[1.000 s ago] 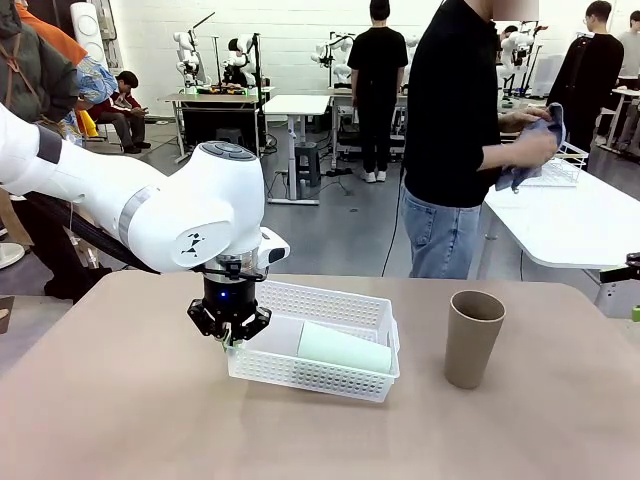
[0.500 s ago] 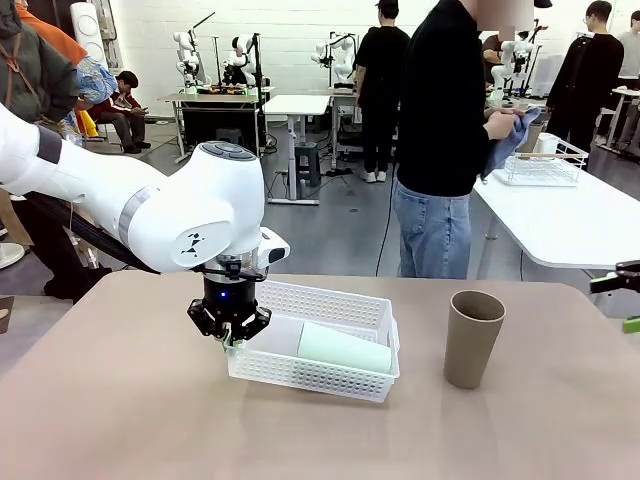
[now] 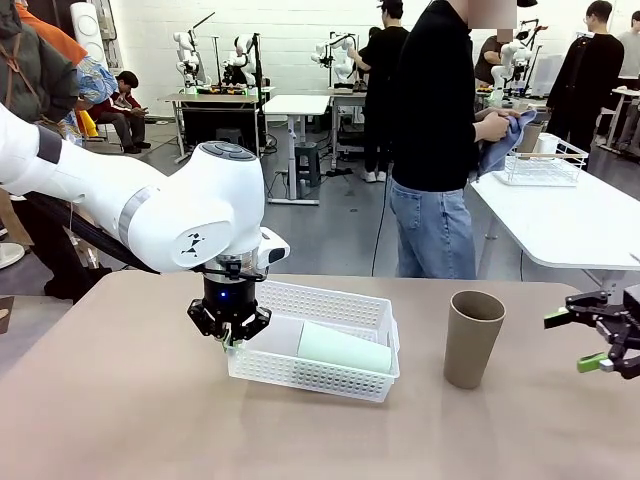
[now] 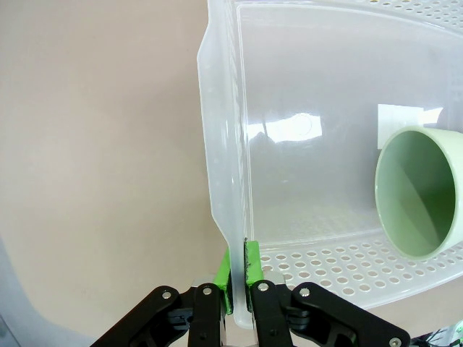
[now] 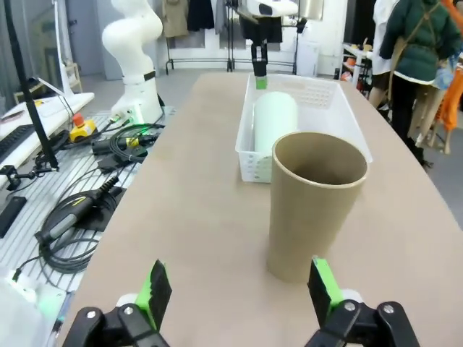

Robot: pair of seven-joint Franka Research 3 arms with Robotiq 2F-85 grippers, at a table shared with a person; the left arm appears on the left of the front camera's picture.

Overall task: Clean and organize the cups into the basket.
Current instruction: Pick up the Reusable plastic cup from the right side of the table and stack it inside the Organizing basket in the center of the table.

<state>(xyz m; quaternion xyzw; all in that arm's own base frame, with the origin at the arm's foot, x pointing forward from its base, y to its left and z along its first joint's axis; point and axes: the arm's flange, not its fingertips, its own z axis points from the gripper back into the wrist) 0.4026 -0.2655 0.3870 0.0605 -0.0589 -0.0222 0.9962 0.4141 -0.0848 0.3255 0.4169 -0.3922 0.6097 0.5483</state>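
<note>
The left gripper is clamped on the rim at the left end of the white basket, its green pads pinching the plastic wall from both sides. The pale mint cup lies on its side inside the basket. The tan-brown cup stands upright on the table, right of the basket and apart from it, and the right gripper hovers near this cup with its fingers spread wide.
</note>
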